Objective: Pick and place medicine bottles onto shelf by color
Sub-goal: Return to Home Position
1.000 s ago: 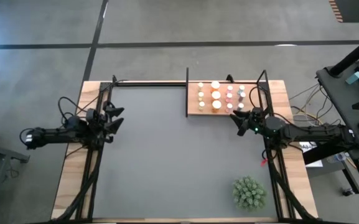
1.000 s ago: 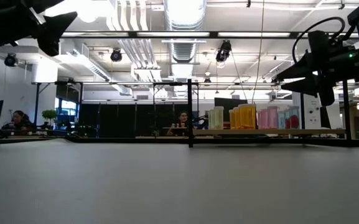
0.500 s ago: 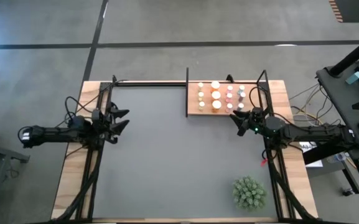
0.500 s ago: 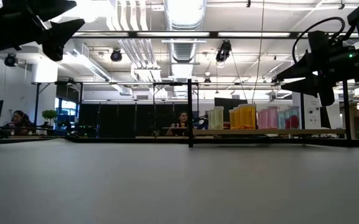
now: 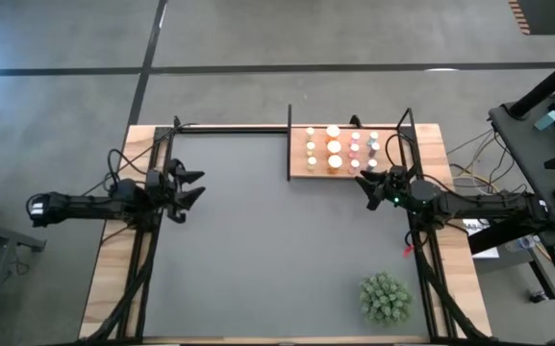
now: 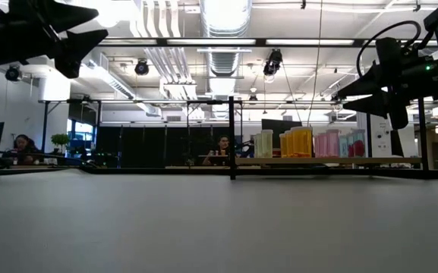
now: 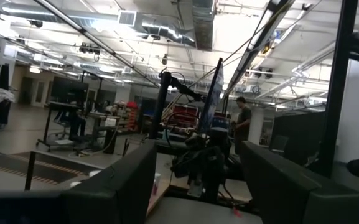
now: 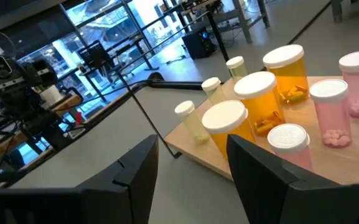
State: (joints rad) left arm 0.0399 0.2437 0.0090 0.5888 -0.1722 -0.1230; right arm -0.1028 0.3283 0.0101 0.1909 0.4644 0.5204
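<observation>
Several medicine bottles (image 5: 335, 149) with white caps stand upright on their bases on the wooden shelf (image 5: 298, 169) at the table's far right; pale green, orange and pink ones show in the right wrist view (image 8: 254, 93). My right gripper (image 5: 365, 184) is open and empty, raised just near of the shelf's near edge. It also shows in the low view (image 6: 345, 94). My left gripper (image 5: 194, 186) is open and empty, raised over the mat's left side, pointing toward the table's right edge.
A green spiky plant (image 5: 385, 298) stands at the mat's near right. Black frame posts (image 5: 290, 139) rise at the shelf's left end and along both table sides. The dark grey mat (image 5: 277, 250) lies between the arms. People show in the room behind.
My left gripper has moved toward the table's right edge, staying open and raised. My right gripper has kept still.
</observation>
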